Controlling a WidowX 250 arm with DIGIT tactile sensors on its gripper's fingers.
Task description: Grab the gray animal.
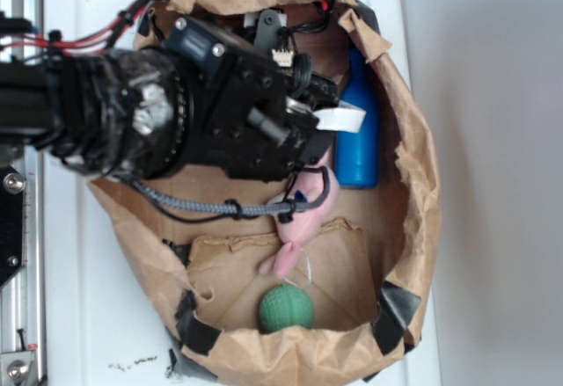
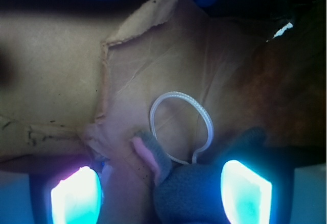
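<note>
Your gray animal [image 2: 191, 193] sits right under the hand [image 2: 161, 196] in the wrist view, low in the picture between the two glowing fingers [image 2: 76, 196], nearer the right-hand one. Its pink ear [image 2: 148, 155] pokes up to the left of the body, and its thin pale string tail [image 2: 181, 124] loops out over the brown paper beyond it. In the exterior view the arm hides the gray animal; you see only the pink plush [image 1: 303, 219] hanging out below the hand, with the green ball [image 1: 286, 309] and the blue bottle [image 1: 358, 131] also inside the paper bag [image 1: 418, 184] on the white worktop [image 1: 88, 298].

The hand is spread wide, fingers apart on either side of the body, gripping nothing yet.

Expect the gray animal to be light and soft: it should squash under pressure, not slip, and it will not break. Take hold across the plump gray body, not the ear or the tail, which would likely pull through. The pink plush seems to lie just beside it by the left finger, so you risk pinching both. Close firmly, since the stuffing will give.
</note>
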